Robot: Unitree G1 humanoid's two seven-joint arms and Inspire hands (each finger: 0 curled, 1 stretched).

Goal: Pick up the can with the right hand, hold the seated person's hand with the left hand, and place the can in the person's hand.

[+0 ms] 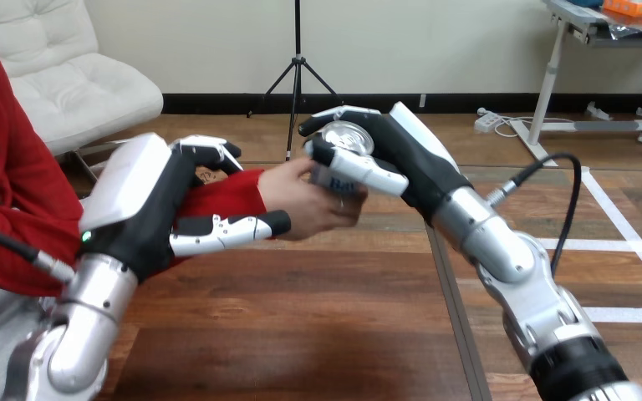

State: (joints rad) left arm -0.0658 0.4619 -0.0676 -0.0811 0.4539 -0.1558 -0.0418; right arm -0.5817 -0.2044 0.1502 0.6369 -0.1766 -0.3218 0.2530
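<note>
A silver-topped can (343, 138) is upright in my right hand (401, 159), whose fingers and thumb curl round it. The person's hand (309, 200) reaches in from the left in a red sleeve, and its fingers wrap the can's lower part from below. Both hands are on the can. My left hand (146, 209) is partly open round the person's forearm in the red sleeve (226, 196), with fingers over the top and the thumb under it. The can's lower body is mostly hidden by the fingers.
The wooden table (318, 317) spreads below both arms. The person sits at the left edge of the view. A black cable (564, 209) loops off my right forearm.
</note>
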